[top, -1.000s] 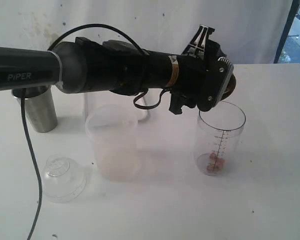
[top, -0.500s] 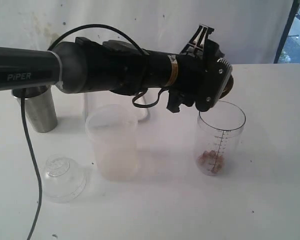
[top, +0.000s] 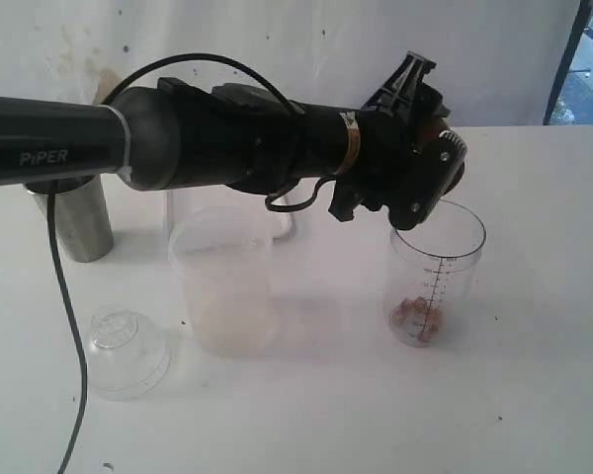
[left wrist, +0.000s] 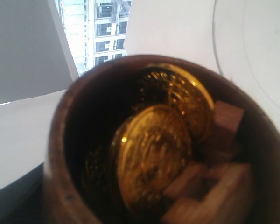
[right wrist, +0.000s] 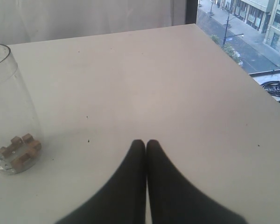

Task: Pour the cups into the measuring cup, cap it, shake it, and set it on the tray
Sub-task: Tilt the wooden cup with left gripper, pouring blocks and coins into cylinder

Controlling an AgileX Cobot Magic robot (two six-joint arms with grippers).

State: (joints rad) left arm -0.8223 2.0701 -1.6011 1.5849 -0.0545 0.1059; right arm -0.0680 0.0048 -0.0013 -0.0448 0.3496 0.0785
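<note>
My left gripper (top: 430,163) reaches across the table and is shut on the brown wooden cup (top: 457,176), tipped on its side just over the measuring cup's rim. In the left wrist view the wooden cup (left wrist: 60,140) fills the picture, with gold coins (left wrist: 154,158) and wooden blocks (left wrist: 224,126) inside. The clear measuring cup (top: 437,272) stands upright with small wooden blocks (top: 417,318) at its bottom. The steel tumbler (top: 74,217) stands far left. My right gripper (right wrist: 146,142) is shut and empty over bare table, the measuring cup (right wrist: 9,116) off to its side.
A frosted plastic tumbler (top: 224,281) stands in the middle, with a clear dome lid (top: 127,351) in front of it at the left. A low white rim with a rounded corner (top: 289,225), seemingly the tray, shows behind the tumbler, mostly hidden by my left arm.
More blocks have dropped into the measuring cup and settled at its bottom. My left wrist has turned with the wooden cup. The right gripper has not moved.
</note>
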